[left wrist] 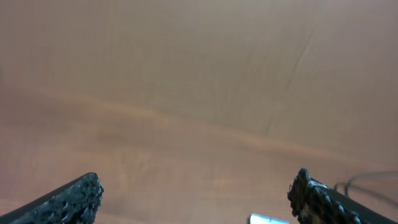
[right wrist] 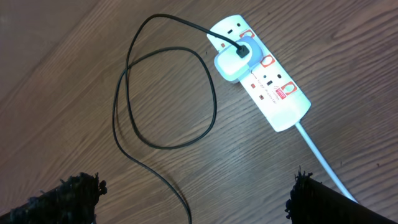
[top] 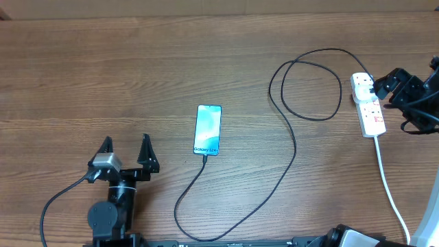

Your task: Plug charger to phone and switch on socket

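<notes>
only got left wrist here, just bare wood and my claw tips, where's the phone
observer: the phone lies face up, ahead and right of the open left claw, screen lit.
operator: charger in it yet
observer: the charger tip meets the phone's bottom edge; fully seated or not, cannot tell.
operator: and its other end
observer: it runs into a white adapter sitting in the socket.
</notes>
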Controlling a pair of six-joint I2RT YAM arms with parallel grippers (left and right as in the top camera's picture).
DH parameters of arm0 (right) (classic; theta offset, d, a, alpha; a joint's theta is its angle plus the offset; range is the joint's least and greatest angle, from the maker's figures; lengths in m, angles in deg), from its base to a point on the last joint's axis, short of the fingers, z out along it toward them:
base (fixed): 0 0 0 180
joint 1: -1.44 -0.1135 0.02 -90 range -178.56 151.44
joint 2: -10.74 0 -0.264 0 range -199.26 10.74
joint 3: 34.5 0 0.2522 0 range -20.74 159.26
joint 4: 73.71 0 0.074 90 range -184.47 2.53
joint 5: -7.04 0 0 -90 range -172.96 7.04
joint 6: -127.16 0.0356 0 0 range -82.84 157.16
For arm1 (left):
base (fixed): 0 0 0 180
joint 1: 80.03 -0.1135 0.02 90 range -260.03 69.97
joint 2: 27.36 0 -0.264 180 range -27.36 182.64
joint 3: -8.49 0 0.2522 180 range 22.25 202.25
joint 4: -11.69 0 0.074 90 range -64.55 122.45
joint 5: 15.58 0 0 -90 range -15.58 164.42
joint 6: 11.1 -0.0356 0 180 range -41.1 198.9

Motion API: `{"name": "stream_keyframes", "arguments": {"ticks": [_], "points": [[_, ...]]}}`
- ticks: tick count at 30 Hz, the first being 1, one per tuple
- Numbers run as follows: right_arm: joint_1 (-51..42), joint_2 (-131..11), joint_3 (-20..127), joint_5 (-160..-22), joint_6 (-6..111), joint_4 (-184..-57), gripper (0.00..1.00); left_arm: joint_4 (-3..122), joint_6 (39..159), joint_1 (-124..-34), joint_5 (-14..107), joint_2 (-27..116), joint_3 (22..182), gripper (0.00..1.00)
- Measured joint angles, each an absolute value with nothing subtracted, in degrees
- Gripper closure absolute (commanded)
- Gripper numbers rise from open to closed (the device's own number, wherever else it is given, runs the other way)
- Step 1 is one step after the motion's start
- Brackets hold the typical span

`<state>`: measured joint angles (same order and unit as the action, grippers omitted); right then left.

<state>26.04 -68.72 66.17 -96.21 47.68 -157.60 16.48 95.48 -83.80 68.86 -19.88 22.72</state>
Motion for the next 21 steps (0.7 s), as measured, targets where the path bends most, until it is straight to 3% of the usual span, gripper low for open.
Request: {"name": "stream_keyframes", "arguments": {"ticks": [4, 21], "points": [[26.04, -68.72, 66.17, -96.19, 47.64, -157.58, 0.0, 28.69, 95.41, -83.82, 68.25, -21.1, 22.72, 0.0], [26.06, -68.72, 66.17, -96.21, 47.64, -157.6, 0.0, 29.13, 82.45, -84.67, 66.45, -26.52, 22.72, 0.0]]}}
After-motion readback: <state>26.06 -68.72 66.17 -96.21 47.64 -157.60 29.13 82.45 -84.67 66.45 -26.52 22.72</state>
